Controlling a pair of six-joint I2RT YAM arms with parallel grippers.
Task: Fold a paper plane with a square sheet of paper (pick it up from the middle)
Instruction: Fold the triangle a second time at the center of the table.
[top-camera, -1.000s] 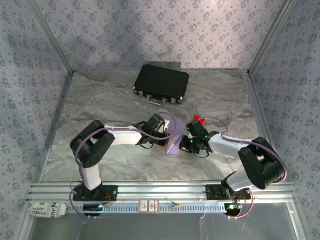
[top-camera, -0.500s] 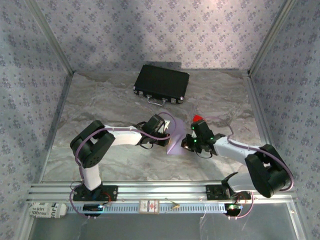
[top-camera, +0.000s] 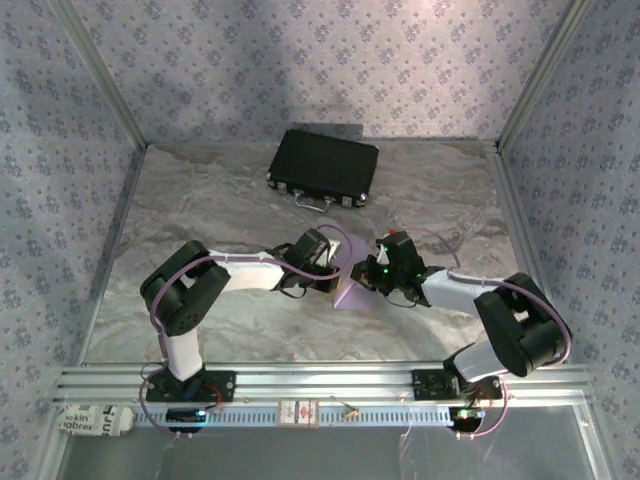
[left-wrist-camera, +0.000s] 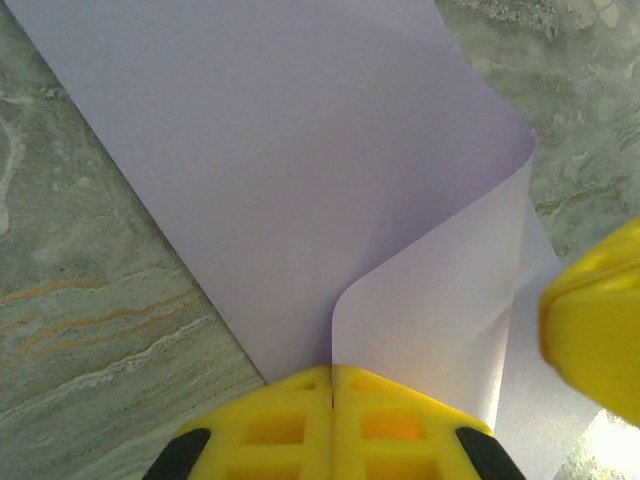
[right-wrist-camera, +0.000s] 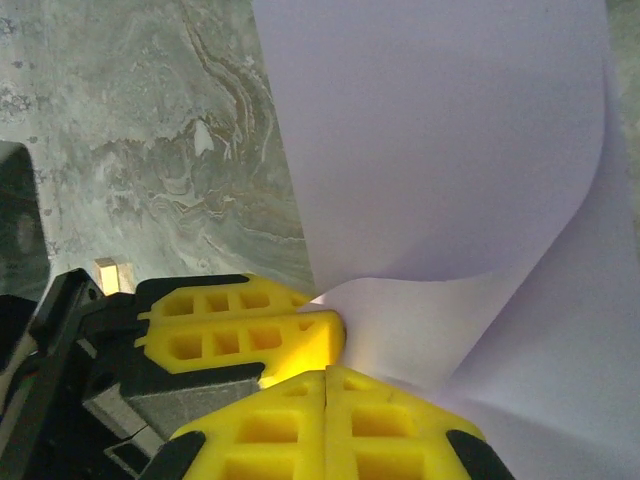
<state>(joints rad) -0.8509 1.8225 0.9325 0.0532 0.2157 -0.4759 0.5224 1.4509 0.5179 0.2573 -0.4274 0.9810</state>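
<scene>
The square sheet of paper is pale lilac and lies mid-table, curled over on itself rather than flat. My left gripper is shut on one edge of it, and the raised flap rises straight from between the fingertips. From the top, the left gripper and right gripper nearly meet tip to tip above the sheet. The right gripper is shut, its tips against the paper and next to the left gripper. Whether the right one pinches paper I cannot tell.
A black case lies at the back of the marble table. A small red block peeks out just behind the right wrist. Patterned walls close in the left, back and right. A metal rail runs along the near edge.
The right gripper has swung left and a little back, close to the left gripper and the sheet. It now covers most of the red block. The left arm has stayed put.
</scene>
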